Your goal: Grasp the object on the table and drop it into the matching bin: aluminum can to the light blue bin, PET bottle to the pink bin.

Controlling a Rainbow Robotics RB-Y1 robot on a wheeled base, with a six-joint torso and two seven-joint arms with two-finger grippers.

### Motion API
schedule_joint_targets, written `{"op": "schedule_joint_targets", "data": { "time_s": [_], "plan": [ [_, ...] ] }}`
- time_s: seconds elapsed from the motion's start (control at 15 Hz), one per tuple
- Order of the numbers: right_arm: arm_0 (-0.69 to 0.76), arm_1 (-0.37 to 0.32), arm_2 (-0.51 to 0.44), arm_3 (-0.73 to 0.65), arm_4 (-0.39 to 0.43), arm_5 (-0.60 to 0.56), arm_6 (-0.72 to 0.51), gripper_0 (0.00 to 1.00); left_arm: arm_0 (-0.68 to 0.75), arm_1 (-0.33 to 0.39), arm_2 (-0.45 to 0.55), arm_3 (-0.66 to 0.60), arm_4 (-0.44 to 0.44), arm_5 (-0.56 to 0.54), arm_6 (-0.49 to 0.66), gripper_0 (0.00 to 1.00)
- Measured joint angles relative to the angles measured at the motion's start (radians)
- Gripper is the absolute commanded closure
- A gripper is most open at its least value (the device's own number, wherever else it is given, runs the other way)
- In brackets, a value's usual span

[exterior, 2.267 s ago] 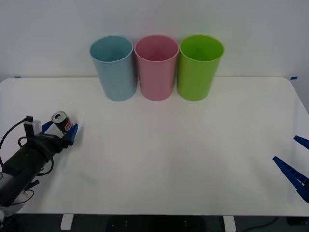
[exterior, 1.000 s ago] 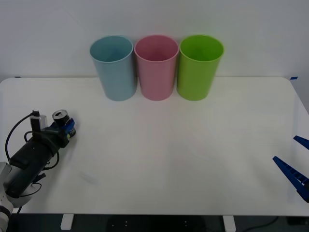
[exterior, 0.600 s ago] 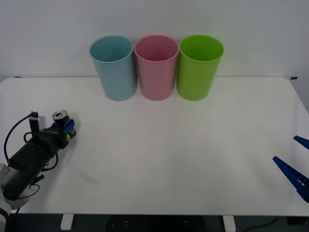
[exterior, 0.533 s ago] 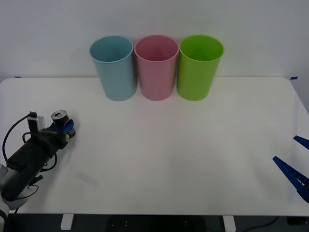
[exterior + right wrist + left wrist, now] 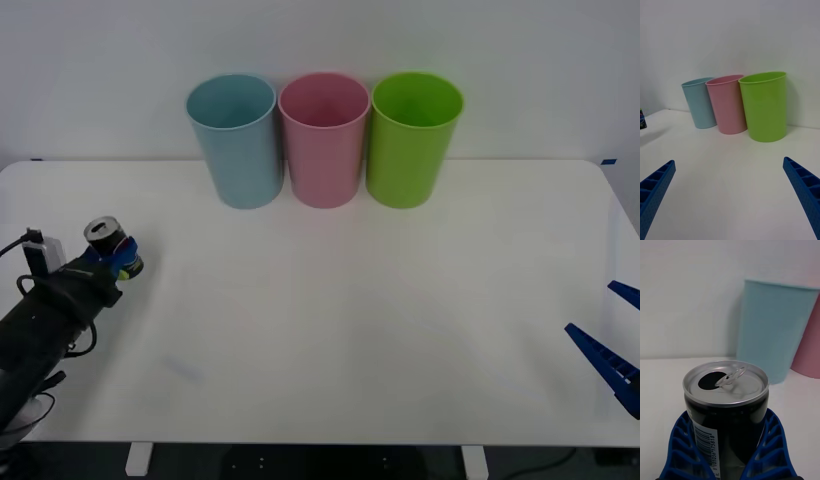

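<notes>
Left gripper [image 5: 112,263], jaws clamped on the opened aluminum can [image 5: 107,243] over the table's [image 5: 350,320] left edge; a low, tilted hold risks slippage before the light blue bin [image 5: 236,140].

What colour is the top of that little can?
Silver; the can top, opened, shows best from the left wrist view.

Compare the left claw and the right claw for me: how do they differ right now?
The left claw is shut on the black can at the table's left side, while the right claw is open and holds nothing. The left claw faces the light blue bin; the right claw, at the table's right edge, faces all three bins from farther back. Both have blue ribbed fingers.
</notes>
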Motion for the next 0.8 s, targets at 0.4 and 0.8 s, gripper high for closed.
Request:
{"op": "schedule_joint_targets", "data": {
  "time_s": [0.4, 0.8],
  "plan": [
    [0.0, 0.0, 0.0, 0.0, 0.0, 0.0, 0.0, 0.0, 0.07, 0.018, 0.003, -0.138, 0.047, 0.001, 0.054, 1.0],
    [0.0, 0.0, 0.0, 0.0, 0.0, 0.0, 0.0, 0.0, 0.104, 0.049, 0.002, -0.29, 0.082, 0.001, 0.19, 1.0]
  ]
}}
